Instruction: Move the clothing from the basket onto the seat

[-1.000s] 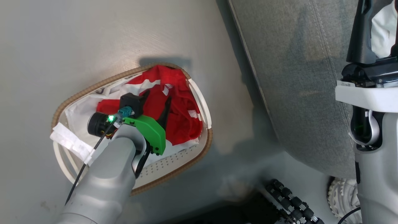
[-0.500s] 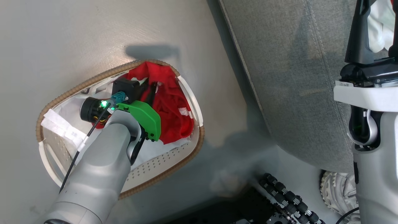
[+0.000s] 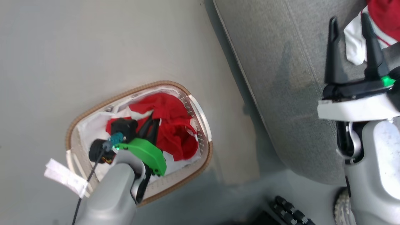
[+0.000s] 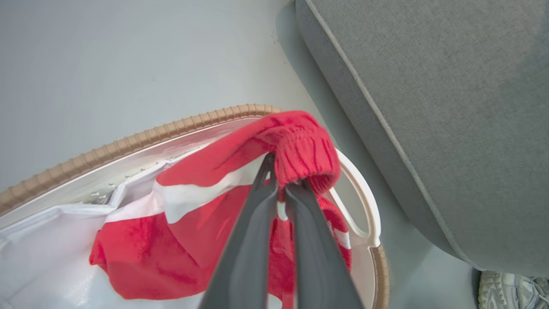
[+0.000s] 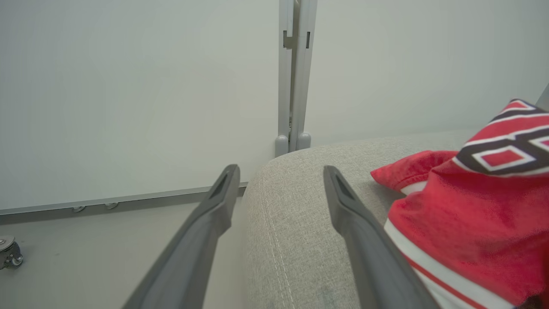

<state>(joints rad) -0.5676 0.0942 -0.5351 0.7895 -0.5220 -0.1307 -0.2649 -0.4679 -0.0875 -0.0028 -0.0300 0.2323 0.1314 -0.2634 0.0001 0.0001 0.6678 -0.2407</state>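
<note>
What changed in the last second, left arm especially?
Left gripper closed on the red garment in the basket, pinching its ribbed edge; it was open a second ago. Right gripper stayed open over the seat; the head view shifted.

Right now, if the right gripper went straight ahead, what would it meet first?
Probably the grey seat: its rounded corner shows between the fingertips of the right gripper, though depth is unclear.
</note>
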